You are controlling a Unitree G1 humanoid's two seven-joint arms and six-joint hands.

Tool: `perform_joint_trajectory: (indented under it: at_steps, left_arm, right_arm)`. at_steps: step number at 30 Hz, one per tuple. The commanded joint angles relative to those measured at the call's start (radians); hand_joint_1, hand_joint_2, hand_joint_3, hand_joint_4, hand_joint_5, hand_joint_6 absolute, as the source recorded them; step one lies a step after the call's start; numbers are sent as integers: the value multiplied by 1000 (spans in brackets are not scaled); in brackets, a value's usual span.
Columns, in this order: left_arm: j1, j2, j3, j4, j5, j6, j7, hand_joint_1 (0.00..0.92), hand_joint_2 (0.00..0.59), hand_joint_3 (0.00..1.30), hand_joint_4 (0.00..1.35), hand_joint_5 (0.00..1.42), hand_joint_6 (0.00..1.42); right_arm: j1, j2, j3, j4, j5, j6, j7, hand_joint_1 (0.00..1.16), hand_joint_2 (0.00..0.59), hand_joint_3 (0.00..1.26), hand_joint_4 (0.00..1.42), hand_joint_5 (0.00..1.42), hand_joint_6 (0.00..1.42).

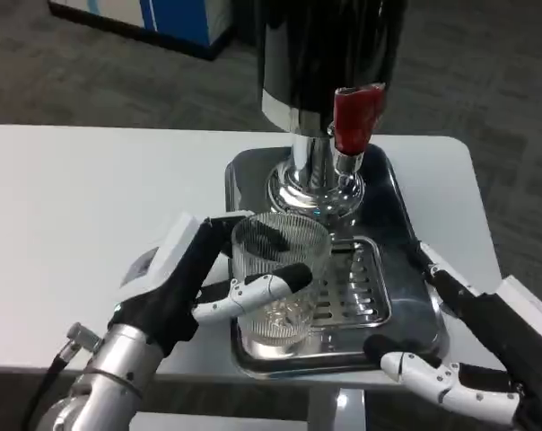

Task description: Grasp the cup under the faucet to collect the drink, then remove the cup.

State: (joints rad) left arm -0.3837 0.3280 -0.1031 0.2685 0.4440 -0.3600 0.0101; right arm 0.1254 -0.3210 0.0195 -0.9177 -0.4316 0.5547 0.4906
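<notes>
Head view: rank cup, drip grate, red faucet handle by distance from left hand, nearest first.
1. cup: gripped in the left hand, at the tray's front left.
2. drip grate: just right of the cup.
3. red faucet handle: farthest, up on the dispenser behind.

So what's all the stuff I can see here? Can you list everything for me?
cup: one, clear ribbed glass, over the tray, held by the left hand
drink dispenser: one, black body on a chrome stem, at the back of the tray
faucet: one, red handle with a chrome spout, on the dispenser's front
tray: one, shiny steel with a slotted grate, on the table
table: one, white
left hand: one, white and black, wrapped around the cup
right hand: one, white and black, by the tray's right edge, holding nothing
</notes>
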Motion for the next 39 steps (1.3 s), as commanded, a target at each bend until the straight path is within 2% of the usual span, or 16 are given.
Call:
perform_joint_trajectory:
  at_steps: [1,7,11,16,21,33,39]
  left_arm:
    - [-20,14,-17,10,26,-6,20,92,253,627,590,670,470]
    - [-23,33,-27,-5,70,-3,46,93,259,623,590,669,470]
    - [-11,46,-36,-44,147,5,106,94,261,622,579,668,458]
    - [10,33,-57,-58,225,41,157,94,262,619,564,666,455]
    - [34,19,-75,-66,242,69,181,80,262,607,545,650,439]
    - [49,27,-136,-88,312,163,185,63,248,567,494,615,383]
    - [52,36,-147,-101,339,208,173,62,248,562,473,605,375]
  right_arm:
    - [20,-6,-13,-19,21,2,-17,525,300,0,0,0,34]
    - [26,-11,-21,-17,40,4,-25,516,305,0,0,0,34]
    - [25,-11,-22,-13,49,4,-30,502,315,0,1,0,34]
    - [25,-11,-17,-10,60,9,-36,494,317,0,1,0,34]
    - [27,-11,-16,-10,65,13,-40,479,332,0,2,0,34]
    - [26,-10,-21,-8,93,26,-51,471,333,0,10,0,34]
    - [31,-11,-27,-7,112,24,-60,465,346,0,21,3,34]
